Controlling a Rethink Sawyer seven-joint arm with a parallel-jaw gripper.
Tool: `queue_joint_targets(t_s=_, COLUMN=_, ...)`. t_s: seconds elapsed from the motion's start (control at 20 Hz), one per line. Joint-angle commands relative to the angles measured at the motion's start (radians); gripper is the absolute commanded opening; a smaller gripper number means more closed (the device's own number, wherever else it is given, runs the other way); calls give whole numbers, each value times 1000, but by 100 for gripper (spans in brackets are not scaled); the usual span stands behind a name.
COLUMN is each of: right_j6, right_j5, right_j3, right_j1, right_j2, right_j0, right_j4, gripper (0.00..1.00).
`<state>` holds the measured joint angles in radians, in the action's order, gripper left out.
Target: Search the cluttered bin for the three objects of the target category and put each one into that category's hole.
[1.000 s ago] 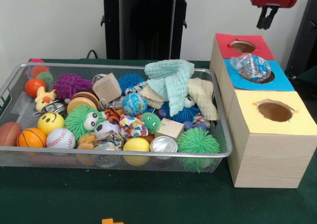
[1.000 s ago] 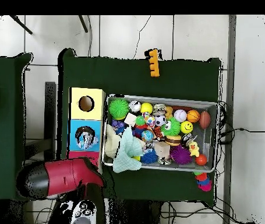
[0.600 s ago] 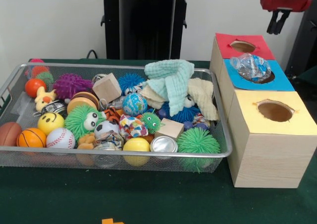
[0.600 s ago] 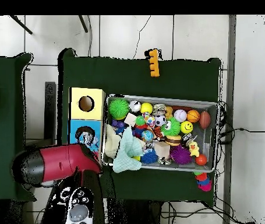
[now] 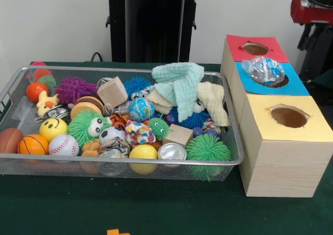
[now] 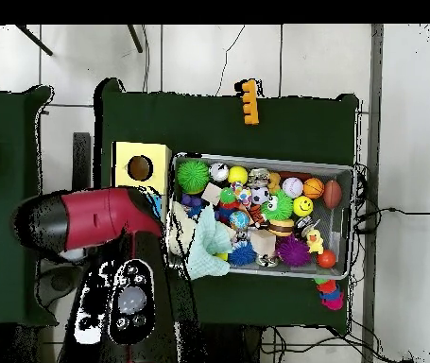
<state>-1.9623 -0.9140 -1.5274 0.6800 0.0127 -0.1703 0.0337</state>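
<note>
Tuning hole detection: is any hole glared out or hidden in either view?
Front view: the red hole and yellow hole are evenly lit; the crumpled bottle plugging the blue hole glints. Overhead view: the arm covers two holes; only the yellow one shows.

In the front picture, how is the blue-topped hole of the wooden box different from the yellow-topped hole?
The blue-topped hole has a crumpled clear plastic bottle sitting in it and sticking out above the top; the yellow-topped hole is open and dark, with nothing showing in it. The blue one lies in the middle of the row; the yellow one is nearest the camera. Both are round openings in coloured paper tops on the same light wooden box.
</note>
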Motion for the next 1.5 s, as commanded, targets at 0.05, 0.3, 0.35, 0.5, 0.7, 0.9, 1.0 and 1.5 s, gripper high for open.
queue_joint_targets(t_s=0.05, right_j6=111, right_j5=-80, right_j3=146, right_j1=-70, right_j2=73, right_j0=120, right_j4=-72, gripper=0)
queue_joint_targets(t_s=0.3, right_j6=199, right_j5=-82, right_j3=170, right_j1=-82, right_j2=106, right_j0=196, right_j4=-111, gripper=0)
queue_joint_targets(t_s=0.35, right_j6=212, right_j5=-82, right_j3=144, right_j1=-60, right_j2=114, right_j0=214, right_j4=-116, gripper=0)
queue_joint_targets(t_s=0.5, right_j6=234, right_j5=-113, right_j3=145, right_j1=-46, right_j2=134, right_j0=253, right_j4=-132, gripper=0)
queue_joint_targets(t_s=0.7, right_j6=251, right_j5=-141, right_j3=171, right_j1=-60, right_j2=165, right_j0=298, right_j4=-151, gripper=0)
queue_joint_targets(t_s=0.9, right_j6=240, right_j5=-141, right_j3=168, right_j1=-65, right_j2=190, right_j0=318, right_j4=-171, gripper=0)
queue_joint_targets(t_s=1.0, right_j6=237, right_j5=-133, right_j3=153, right_j1=-56, right_j2=195, right_j0=321, right_j4=-183, gripper=0)
queue_joint_targets(t_s=1.5, right_j6=202, right_j5=-53, right_j3=110, right_j1=-66, right_j2=203, right_j0=320, right_j4=-258, gripper=0)
